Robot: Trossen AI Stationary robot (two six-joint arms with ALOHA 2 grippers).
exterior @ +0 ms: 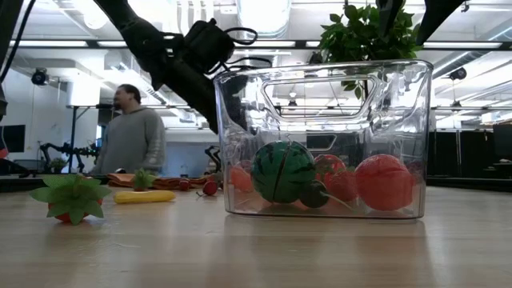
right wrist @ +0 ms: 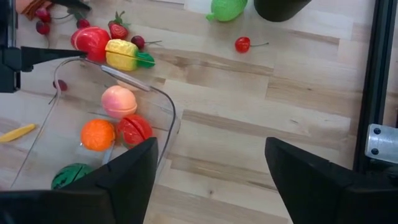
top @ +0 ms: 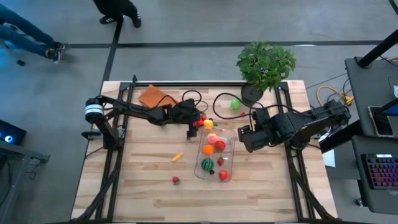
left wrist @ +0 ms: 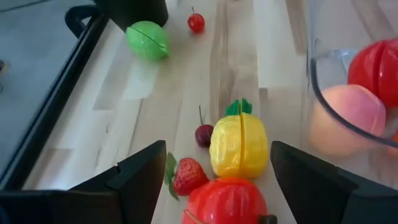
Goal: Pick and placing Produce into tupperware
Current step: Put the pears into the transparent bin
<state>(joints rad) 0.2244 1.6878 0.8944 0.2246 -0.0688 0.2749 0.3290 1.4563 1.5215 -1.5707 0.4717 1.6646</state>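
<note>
The clear tupperware [top: 229,163] stands mid-table and holds a peach [right wrist: 119,101], an orange [right wrist: 97,134], a red piece [right wrist: 135,129] and a small watermelon [exterior: 282,170]. My left gripper [left wrist: 224,186] is open at the tub's far end. Its fingers stand either side of a red fruit [left wrist: 227,200] and a yellow fruit [left wrist: 239,146], with a strawberry [left wrist: 186,177] and a dark cherry [left wrist: 204,135] beside them, all resting on the table. My right gripper [right wrist: 211,180] is open, right of the tub, above bare wood.
A green fruit [top: 235,104] and a red cherry [right wrist: 242,44] lie near the potted plant [top: 264,65]. A yellow piece [top: 178,157] and a strawberry [top: 176,180] lie left of the tub. An orange-brown pad [top: 155,96] sits at the far left. A person [exterior: 132,132] stands beyond the table.
</note>
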